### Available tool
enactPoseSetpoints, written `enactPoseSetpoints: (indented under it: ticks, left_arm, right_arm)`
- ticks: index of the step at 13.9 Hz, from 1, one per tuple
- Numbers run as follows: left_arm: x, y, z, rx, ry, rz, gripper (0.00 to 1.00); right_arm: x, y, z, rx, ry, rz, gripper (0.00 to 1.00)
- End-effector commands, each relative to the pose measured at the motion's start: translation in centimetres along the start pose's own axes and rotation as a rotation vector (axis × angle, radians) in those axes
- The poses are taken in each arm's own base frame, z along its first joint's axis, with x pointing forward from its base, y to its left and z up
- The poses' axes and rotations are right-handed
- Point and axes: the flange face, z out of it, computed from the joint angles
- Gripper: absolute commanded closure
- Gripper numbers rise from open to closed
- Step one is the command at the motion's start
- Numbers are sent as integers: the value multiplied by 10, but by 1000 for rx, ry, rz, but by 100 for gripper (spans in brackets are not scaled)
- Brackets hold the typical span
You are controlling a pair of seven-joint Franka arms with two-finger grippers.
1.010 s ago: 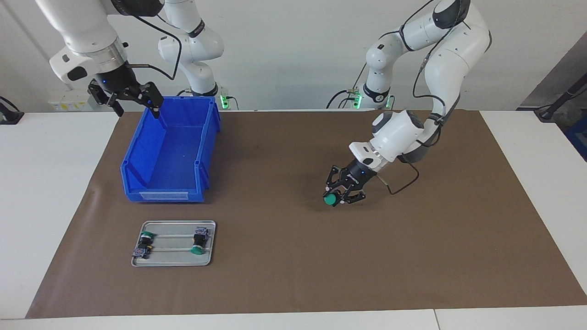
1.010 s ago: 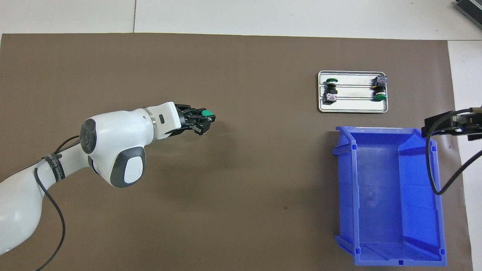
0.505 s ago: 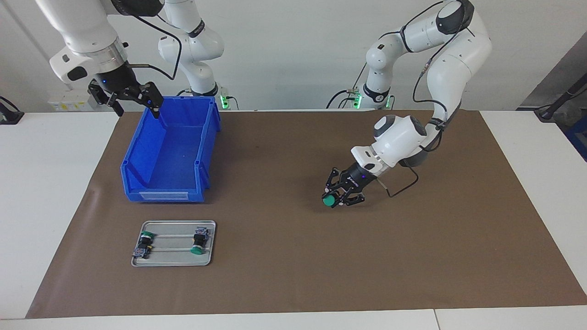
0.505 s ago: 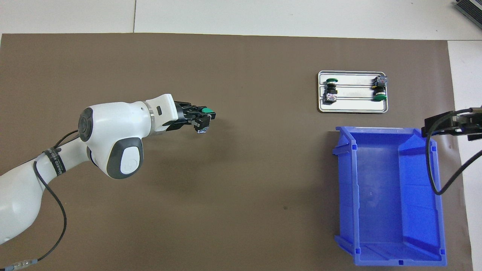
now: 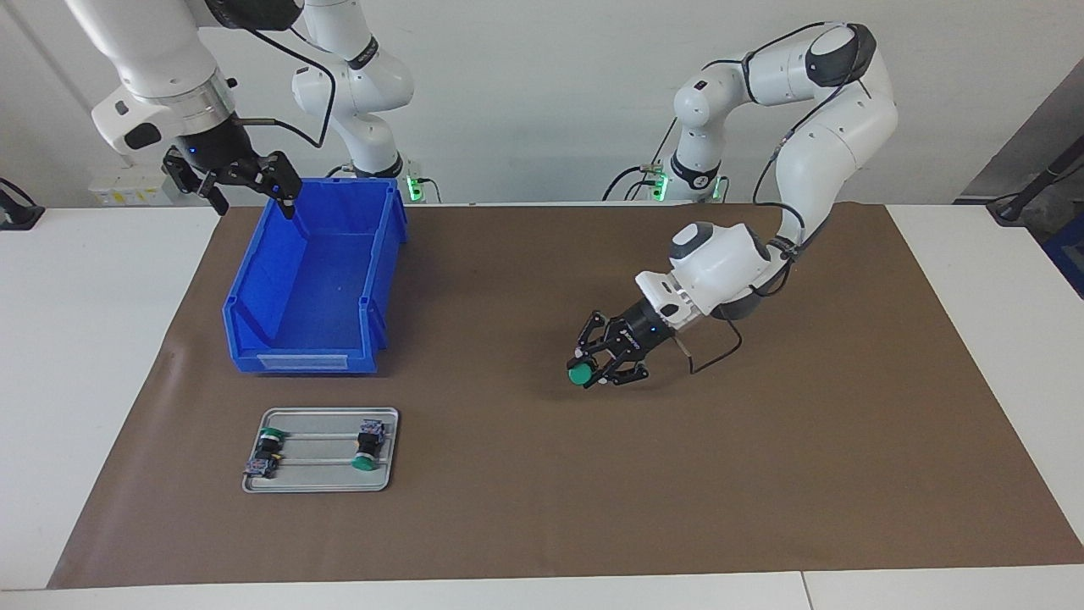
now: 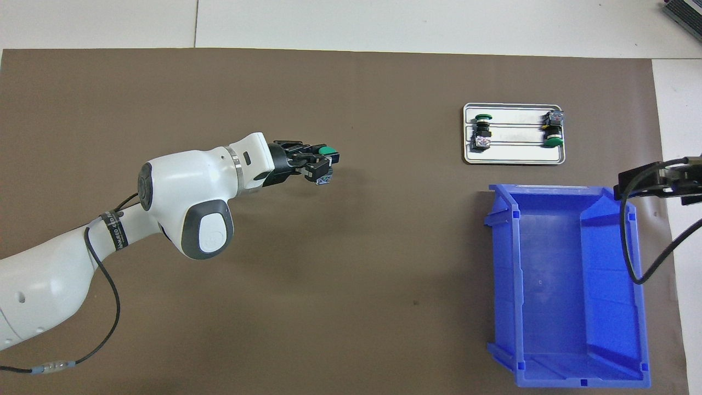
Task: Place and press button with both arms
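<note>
Right pincer (image 6: pixel 666 184) cut off at overhead view's edge, button (image 5: pixel 581 374) barrel hidden by left pincer (image 5: pixel 603 366)

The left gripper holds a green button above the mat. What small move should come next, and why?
Probably move the left gripper a little further right, toward the metal tray. The button is clamped but seems not yet set down, its green cap tilted sideways. The right gripper waits open over the blue bin's corner.

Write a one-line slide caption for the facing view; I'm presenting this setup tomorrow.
Left gripper holds a green-capped push-button over the brown mat; right gripper waits open above the blue plastic bin.
</note>
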Motion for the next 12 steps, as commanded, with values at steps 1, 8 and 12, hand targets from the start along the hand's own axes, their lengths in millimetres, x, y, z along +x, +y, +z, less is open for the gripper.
enactPoseSetpoints:
  ticks: [1,8,12]
  left_arm:
    - [-5,-9,13,-63,58,-55,100]
    - [-13,30,28,-130,218,57,100]
    - [-29,45,34,-165,316,30,100]
  right_arm:
    - [-6,3,-2,18,-5,-25,0]
    - [-6,4,-2,18,-5,-23,0]
    - [-6,3,-2,18,-5,-25,0]
